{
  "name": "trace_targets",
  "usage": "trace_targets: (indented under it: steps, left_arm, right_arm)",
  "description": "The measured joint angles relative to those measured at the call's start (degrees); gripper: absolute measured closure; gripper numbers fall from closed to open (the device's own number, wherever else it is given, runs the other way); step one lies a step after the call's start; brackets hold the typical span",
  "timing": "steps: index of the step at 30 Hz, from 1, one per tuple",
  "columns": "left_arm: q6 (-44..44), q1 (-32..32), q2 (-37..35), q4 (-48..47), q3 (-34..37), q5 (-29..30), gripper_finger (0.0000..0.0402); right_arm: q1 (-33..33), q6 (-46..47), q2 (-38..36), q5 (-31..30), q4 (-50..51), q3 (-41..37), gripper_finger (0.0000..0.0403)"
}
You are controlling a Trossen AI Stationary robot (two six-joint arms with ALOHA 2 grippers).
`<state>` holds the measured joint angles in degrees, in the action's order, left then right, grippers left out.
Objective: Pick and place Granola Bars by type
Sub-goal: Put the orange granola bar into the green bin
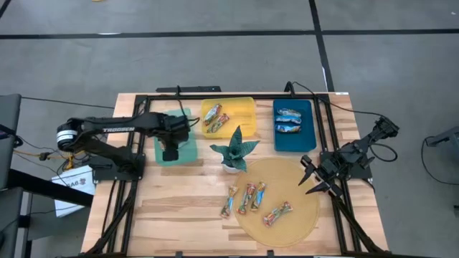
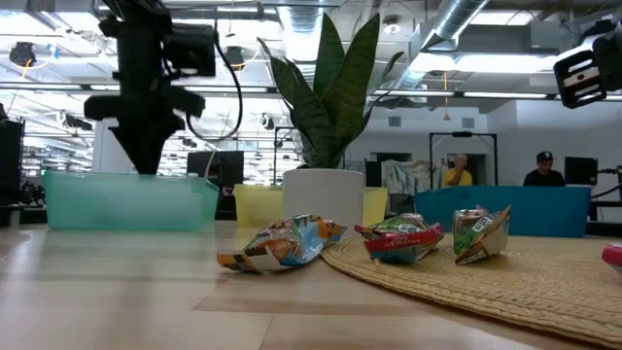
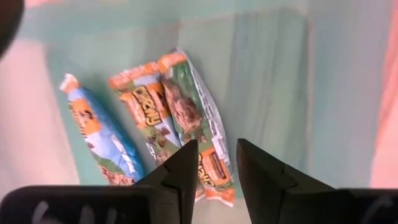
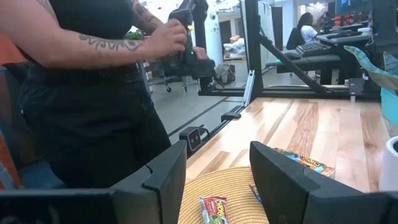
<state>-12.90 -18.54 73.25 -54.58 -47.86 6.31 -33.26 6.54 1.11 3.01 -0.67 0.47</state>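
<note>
On the pale wooden plank table (image 1: 179, 208), four shiny multicoloured granola bars (image 1: 256, 200) lie on or beside a round woven straw mat (image 1: 297, 215). Further back, the left gripper (image 3: 214, 171) hangs narrowly parted over three bars (image 3: 168, 118) inside a translucent green tray (image 1: 188, 152), gripping nothing. The right gripper (image 4: 217, 171) waits partly open. A person (image 4: 93, 81) stands beyond the table.
</note>
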Motion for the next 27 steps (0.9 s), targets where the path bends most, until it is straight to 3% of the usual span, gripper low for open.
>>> trace_targets:
  steps: [17, 27]
  left_arm:
    - [16.83, 7.69, -19.20, 10.48, 0.26, 0.09, 0.0299]
    - [14.72, 10.68, -29.48, 13.77, 2.23, 0.15, 0.0299]
  right_arm:
    - [0.02, 0.00, 0.00, -0.02, 0.00, 0.00, 0.0234]
    - [0.02, 0.00, 0.00, -0.02, 0.00, 0.00, 0.0234]
